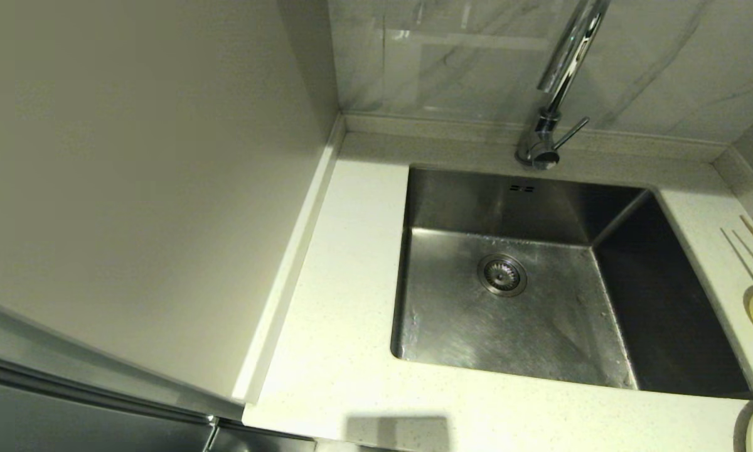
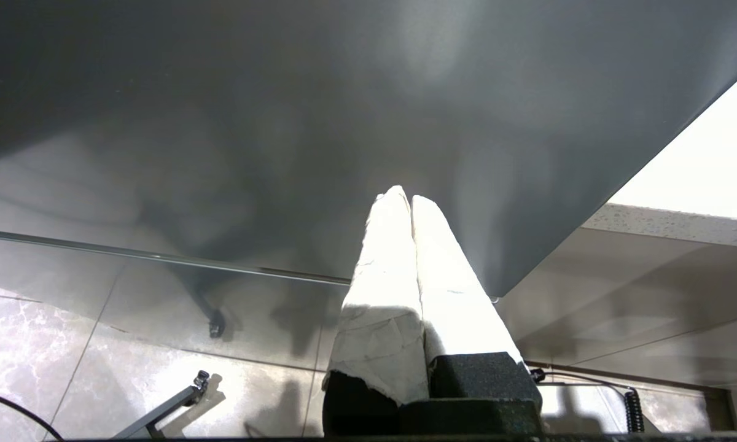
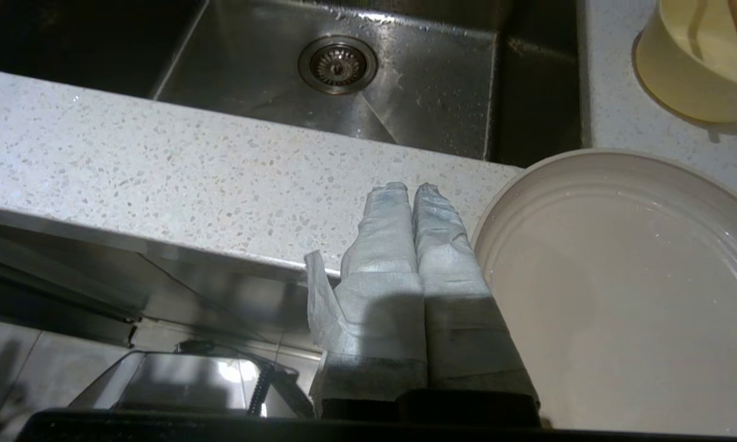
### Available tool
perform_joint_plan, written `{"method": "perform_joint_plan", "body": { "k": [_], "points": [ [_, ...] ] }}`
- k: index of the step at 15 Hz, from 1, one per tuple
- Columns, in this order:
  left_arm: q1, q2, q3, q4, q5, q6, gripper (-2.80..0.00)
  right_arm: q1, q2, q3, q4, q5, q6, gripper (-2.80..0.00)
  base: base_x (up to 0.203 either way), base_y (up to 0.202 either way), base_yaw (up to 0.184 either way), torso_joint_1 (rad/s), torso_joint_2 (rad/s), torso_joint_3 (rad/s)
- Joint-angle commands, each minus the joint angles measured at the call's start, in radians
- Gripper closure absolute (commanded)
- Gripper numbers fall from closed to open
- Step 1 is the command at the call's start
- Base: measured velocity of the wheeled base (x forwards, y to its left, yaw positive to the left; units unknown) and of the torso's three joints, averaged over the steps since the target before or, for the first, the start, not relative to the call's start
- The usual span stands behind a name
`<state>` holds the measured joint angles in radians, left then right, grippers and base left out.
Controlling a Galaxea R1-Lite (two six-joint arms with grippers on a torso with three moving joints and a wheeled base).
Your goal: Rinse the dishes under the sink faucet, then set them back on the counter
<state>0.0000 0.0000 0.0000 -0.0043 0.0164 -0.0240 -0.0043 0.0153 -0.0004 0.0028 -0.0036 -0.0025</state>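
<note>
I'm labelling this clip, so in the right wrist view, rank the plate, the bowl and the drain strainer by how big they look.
1. plate, the largest, though it sits nearest the camera.
2. bowl, cut off by the picture's edge.
3. drain strainer, the smallest, and the farthest away, down in the sink.

A grey marbled wall rises behind, glossy enough to carry pale reflections of light. On the left a plain, flat off-white panel fills much of the head view — it ends at a narrow upright edge. Below it runs a dark cabinet front with a thin metal strip. From the left wrist view, the floor is polished stone-patterned tile with thin joints — bright glare on it, soft shadows, and a black coiled cable near the cabinet base.
</note>
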Motion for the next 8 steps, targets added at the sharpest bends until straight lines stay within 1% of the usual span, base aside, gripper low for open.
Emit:
{"method": "perform_joint_plan", "body": {
  "k": [1, 8],
  "points": [
    [0.000, -0.002, 0.000, 0.000, 0.000, -0.001, 0.00, 0.000, -0.015, 0.000, 0.002, 0.001, -0.001, 0.00, 0.000, 0.000, 0.000, 0.000, 0.00, 0.000],
    [0.000, -0.002, 0.000, 0.000, 0.000, -0.001, 0.00, 0.000, -0.015, 0.000, 0.002, 0.001, -0.001, 0.00, 0.000, 0.000, 0.000, 0.000, 0.00, 0.000]
  ]
}}
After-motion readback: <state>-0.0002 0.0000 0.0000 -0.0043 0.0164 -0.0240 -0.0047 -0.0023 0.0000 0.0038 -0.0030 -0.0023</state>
